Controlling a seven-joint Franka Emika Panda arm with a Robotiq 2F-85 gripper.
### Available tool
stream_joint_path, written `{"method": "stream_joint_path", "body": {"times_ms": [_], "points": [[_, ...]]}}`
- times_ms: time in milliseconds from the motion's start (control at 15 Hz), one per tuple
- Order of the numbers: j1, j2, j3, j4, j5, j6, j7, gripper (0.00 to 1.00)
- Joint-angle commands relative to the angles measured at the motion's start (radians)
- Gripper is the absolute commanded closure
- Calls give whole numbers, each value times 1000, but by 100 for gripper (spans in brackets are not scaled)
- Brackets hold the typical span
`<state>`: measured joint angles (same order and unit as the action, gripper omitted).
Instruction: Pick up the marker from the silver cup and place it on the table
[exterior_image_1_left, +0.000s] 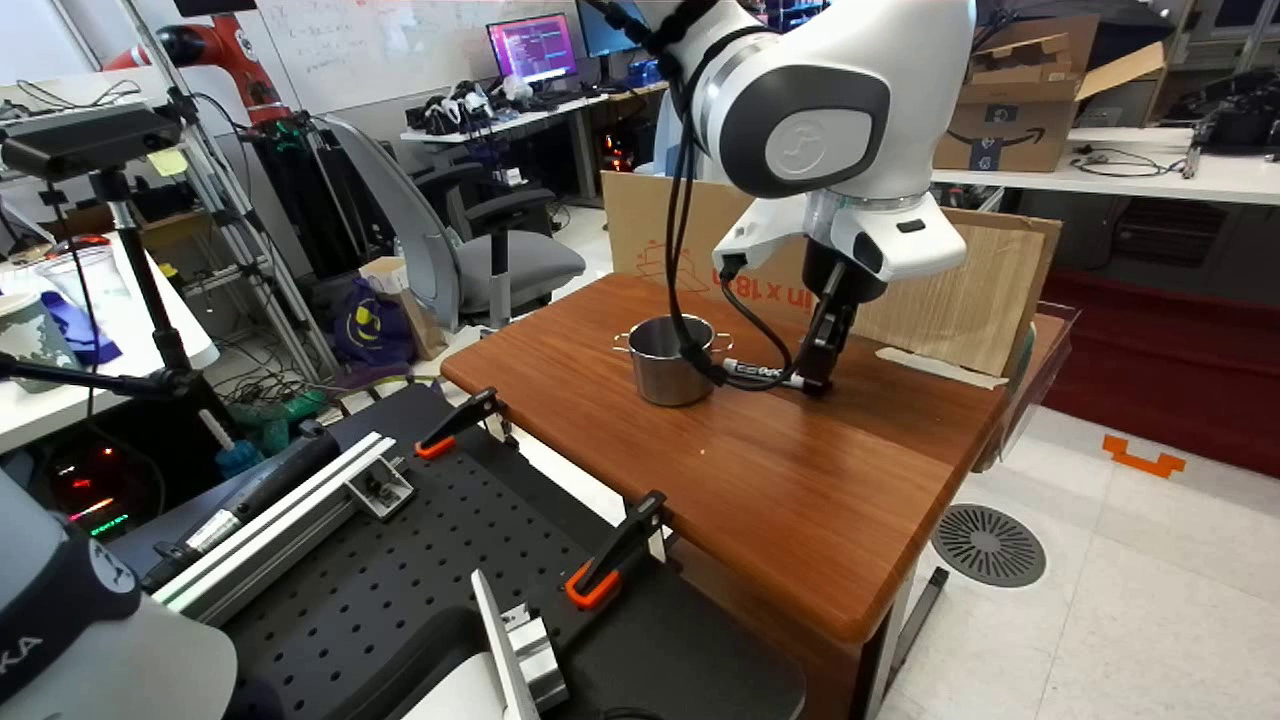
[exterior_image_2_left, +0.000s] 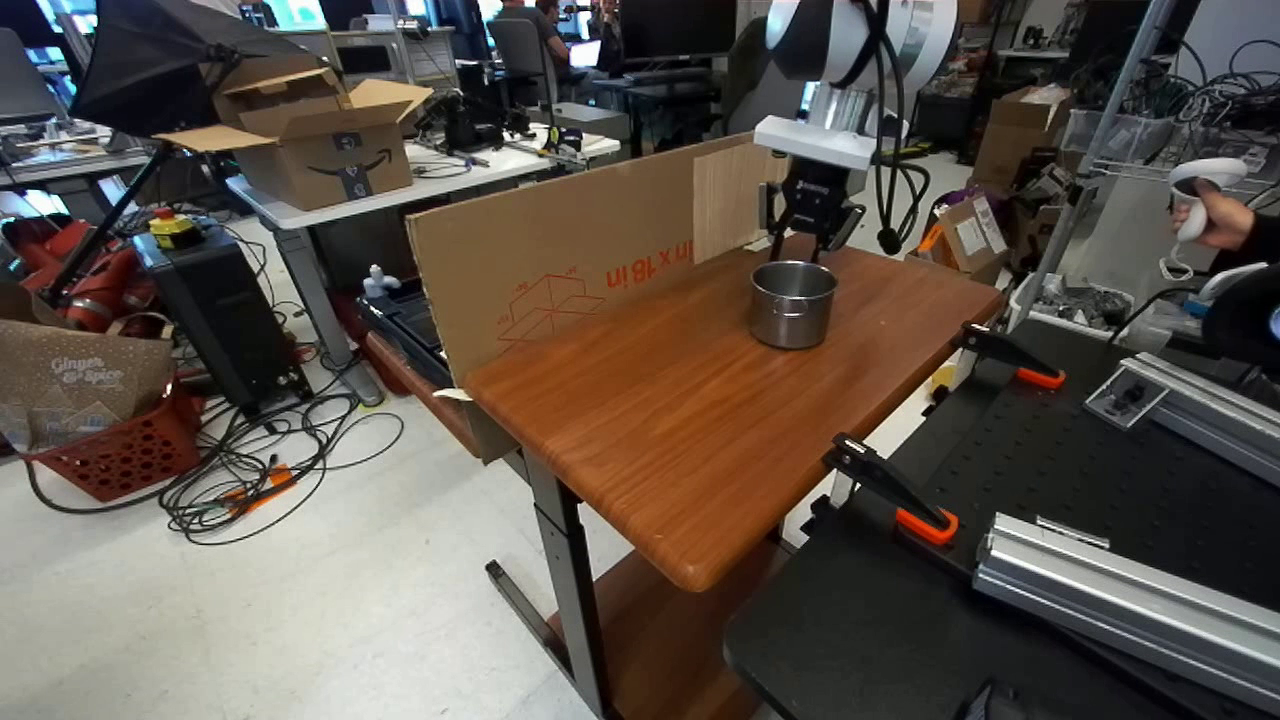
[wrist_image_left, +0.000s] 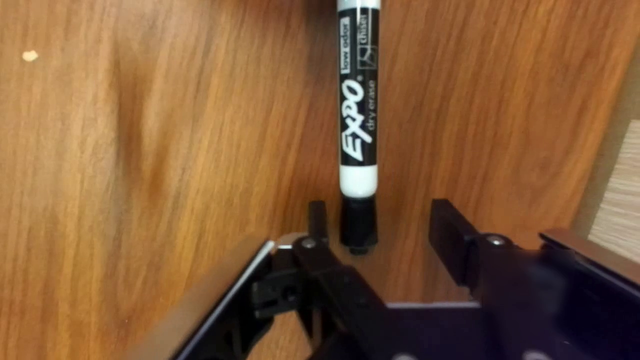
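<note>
The marker (wrist_image_left: 359, 120), black and white with a black cap, lies flat on the reddish-brown table (wrist_image_left: 175, 210) in the wrist view. It also shows beside the silver cup in an exterior view (exterior_image_1_left: 748, 369), partly behind the arm's cable. The silver cup (exterior_image_1_left: 672, 370) stands upright on the table, also in an exterior view (exterior_image_2_left: 790, 318), where the marker is not visible. My gripper (wrist_image_left: 380, 220) is open, low over the table, its fingers either side of the marker's black cap end with gaps at both sides. The cap is nearer the left finger. The cup is out of the wrist view.
A cardboard sheet (exterior_image_2_left: 580, 260) stands along the table's far edge, with a plywood board (exterior_image_1_left: 940, 315) against it. A black perforated bench (exterior_image_1_left: 420, 540) with orange-tipped clamps (exterior_image_1_left: 620, 550) adjoins the table. Arm cables (exterior_image_1_left: 680, 250) hang near the cup.
</note>
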<state>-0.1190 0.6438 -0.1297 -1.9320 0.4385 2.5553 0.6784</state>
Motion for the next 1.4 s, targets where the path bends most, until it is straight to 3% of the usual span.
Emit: {"method": "stream_joint_path", "body": {"times_ms": [0, 133, 667, 1067, 1133, 1333], "points": [[7, 13, -9, 19, -9, -5, 20, 12], [6, 11, -8, 18, -8, -6, 18, 0], [7, -40, 1, 2, -12, -37, 2, 0], [42, -187, 22, -32, -60, -139, -56, 0], [43, -132, 16, 7, -32, -94, -17, 0], [44, -144, 17, 0, -33, -103, -18, 0]]}}
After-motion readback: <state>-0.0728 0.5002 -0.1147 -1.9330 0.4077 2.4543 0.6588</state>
